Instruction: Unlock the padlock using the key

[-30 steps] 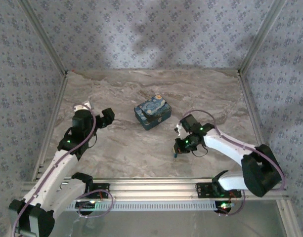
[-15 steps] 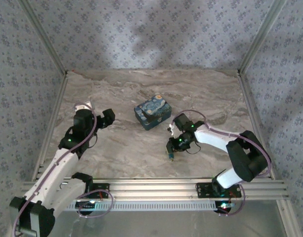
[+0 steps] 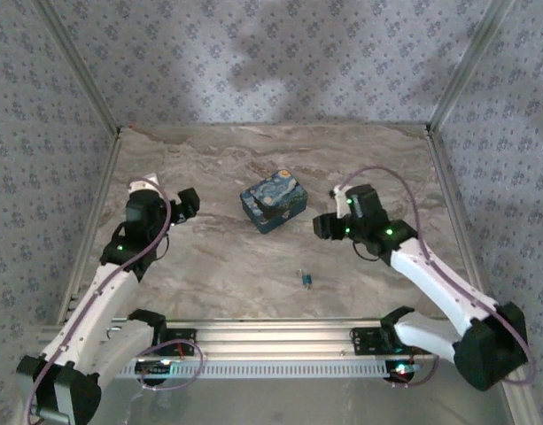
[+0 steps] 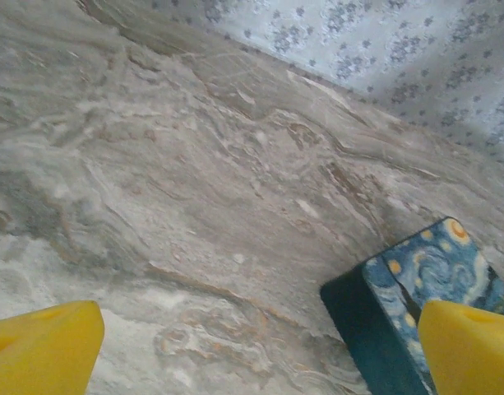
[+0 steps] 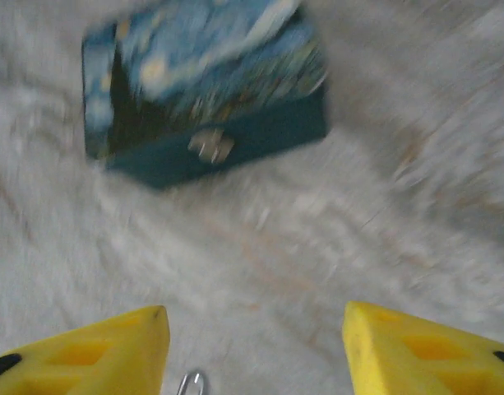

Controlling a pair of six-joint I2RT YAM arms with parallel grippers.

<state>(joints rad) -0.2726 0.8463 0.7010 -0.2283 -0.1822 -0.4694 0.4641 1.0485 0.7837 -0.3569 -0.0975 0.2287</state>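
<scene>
A box printed with a blue night sky and yellow swirls, lies on the marble table near the middle. The padlock [image 3: 305, 281], tiny and teal, lies loose on the table nearer the front, touching neither gripper. My right gripper [image 3: 321, 227] hovers just right of the box and behind the padlock. It is open and empty [image 5: 256, 350], with the box [image 5: 204, 86] ahead in the blurred right wrist view. My left gripper [image 3: 188, 202] stands wide open [image 4: 256, 354] left of the box [image 4: 428, 292], which sits by its right finger [image 4: 473, 346].
A small metal loop [image 5: 191, 383] shows at the bottom edge between the right fingers; I cannot tell what it belongs to. Patterned walls [image 3: 271, 62] and metal frame rails [image 3: 85, 230] enclose the table. Bare marble [image 3: 227, 266] lies between the arms.
The right gripper has opened and let go of the padlock, which now lies on the table. The right arm has risen and swung back to the right. The left arm shifted slightly.
</scene>
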